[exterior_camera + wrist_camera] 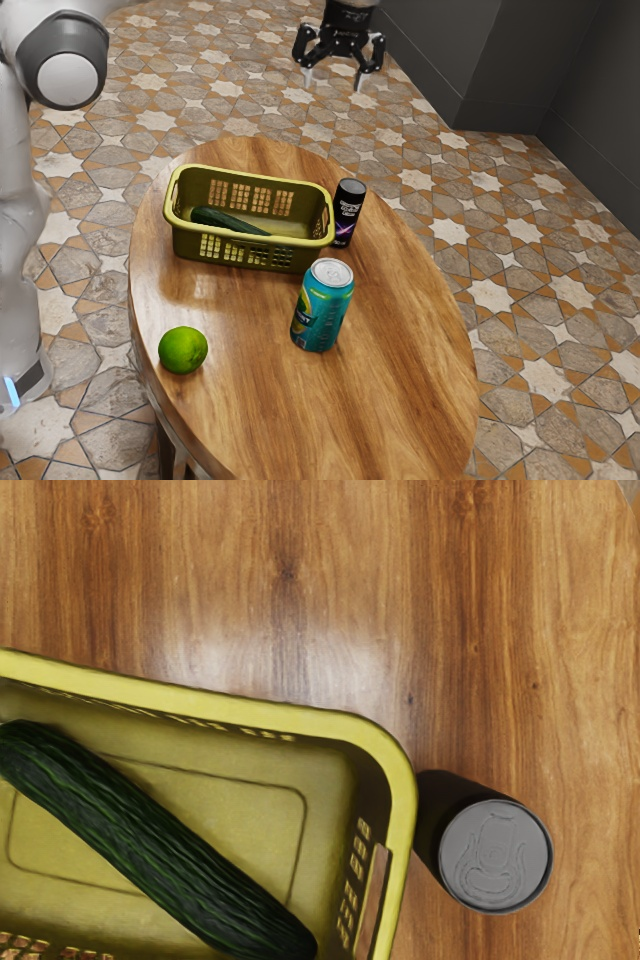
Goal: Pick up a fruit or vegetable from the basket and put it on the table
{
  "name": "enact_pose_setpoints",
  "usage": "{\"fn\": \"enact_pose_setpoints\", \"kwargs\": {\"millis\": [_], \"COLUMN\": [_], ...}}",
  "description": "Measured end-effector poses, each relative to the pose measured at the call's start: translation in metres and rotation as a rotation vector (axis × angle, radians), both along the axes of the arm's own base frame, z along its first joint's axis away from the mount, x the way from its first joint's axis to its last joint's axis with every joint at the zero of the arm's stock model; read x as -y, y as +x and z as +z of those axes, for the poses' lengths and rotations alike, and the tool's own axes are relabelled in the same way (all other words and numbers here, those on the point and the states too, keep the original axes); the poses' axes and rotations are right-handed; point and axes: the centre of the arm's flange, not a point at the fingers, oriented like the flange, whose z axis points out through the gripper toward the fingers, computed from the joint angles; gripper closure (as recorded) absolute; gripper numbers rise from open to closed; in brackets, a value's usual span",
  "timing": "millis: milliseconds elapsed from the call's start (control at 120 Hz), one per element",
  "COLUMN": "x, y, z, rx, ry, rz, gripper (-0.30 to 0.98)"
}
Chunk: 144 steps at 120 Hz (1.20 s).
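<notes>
High above the table's far side, my gripper hangs open in the exterior view, its two fingers apart and nothing between them. The olive-yellow basket stands on the wooden table, below the gripper and toward the exterior view's left. Inside it lies a dark green cucumber, partly hidden by the basket's near wall. From above, the wrist view has the cucumber lying slantwise on the floor of the basket.
A black can stands close beside the basket's end; its grey top faces my hand camera. Nearer the exterior camera are a teal can and a green lime, both on the table.
</notes>
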Motion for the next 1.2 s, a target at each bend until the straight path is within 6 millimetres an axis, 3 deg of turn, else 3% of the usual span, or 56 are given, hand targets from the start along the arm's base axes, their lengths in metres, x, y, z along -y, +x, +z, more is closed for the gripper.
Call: {"fn": "enact_pose_setpoints", "kwargs": {"millis": [75,150,325,467,550,617,633,650,700,725,767,867,950,1017,1133,1200], "x": [-0.001,0.016,0.107,0.178,0.209,0.223,0.218,0.200,0.084,0.040,0.008,0.008,0.009,0.008,0.012,0.002], "y": [0.000,0.003,-0.002,-0.004,-0.006,-0.025,-0.029,-0.030,-0.036,-0.048,-0.064,-0.065,-0.078,-0.095,-0.093,-0.093], "z": [-0.002,-0.003,0.015,0.012,0.007,-0.004,-0.007,-0.009,-0.019,-0.023,-0.028,-0.033,-0.034,-0.052,-0.076,-0.094], "rx": [-0.011,-0.018,0.004,-0.007,-0.017,-0.044,-0.050,-0.053,-0.056,-0.054,-0.047,-0.032,-0.015,-0.022,-0.021,-0.032], "ry": [-0.008,-0.015,-0.033,-0.027,-0.021,-0.047,-0.054,-0.060,-0.084,-0.093,-0.098,-0.077,-0.053,-0.045,-0.030,-0.031], "rz": [0.103,0.157,0.116,0.054,0.020,-0.028,-0.025,0.007,0.227,0.313,0.378,0.399,0.430,0.452,0.473,0.508], "gripper": [0.00,0.00,0.00,0.00,0.00,0.00,0.00,0.00,0.00,0.00,0.00,0.00,0.00,0.00,0.00,0.00]}}
